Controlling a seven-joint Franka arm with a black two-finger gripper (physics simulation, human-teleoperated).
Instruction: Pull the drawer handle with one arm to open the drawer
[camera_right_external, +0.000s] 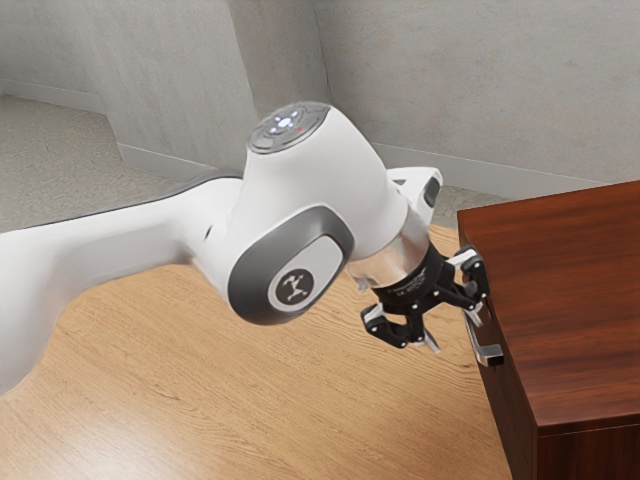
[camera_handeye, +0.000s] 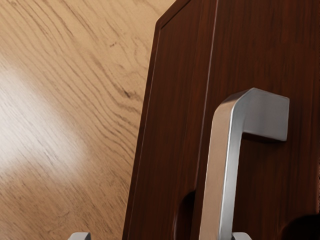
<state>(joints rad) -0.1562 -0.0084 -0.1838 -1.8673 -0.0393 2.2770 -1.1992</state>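
The gripper (camera_right_external: 455, 318) is open, its jaws spread wide and facing the drawer (camera_handeye: 175, 125) at the tabletop's right edge in the exterior view. The handle (camera_handeye: 225, 165) lies just ahead between the fingers, its bar running across their closing line.

Plain grey concrete-looking walls (camera_right_external: 470, 70) at the far side, with a pale baseboard (camera_right_external: 520, 175) along the bottom and a boxy corner jutting out far left. There's speckled grey floor (camera_right_external: 50, 150) back there. Nearer is a light oak-grain surface (camera_right_external: 200, 400), with a soft glare patch (camera_handeye: 35, 125) on it. A dark reddish wood cabinet (camera_right_external: 570, 280) sits on the right. Lighting's soft and even.
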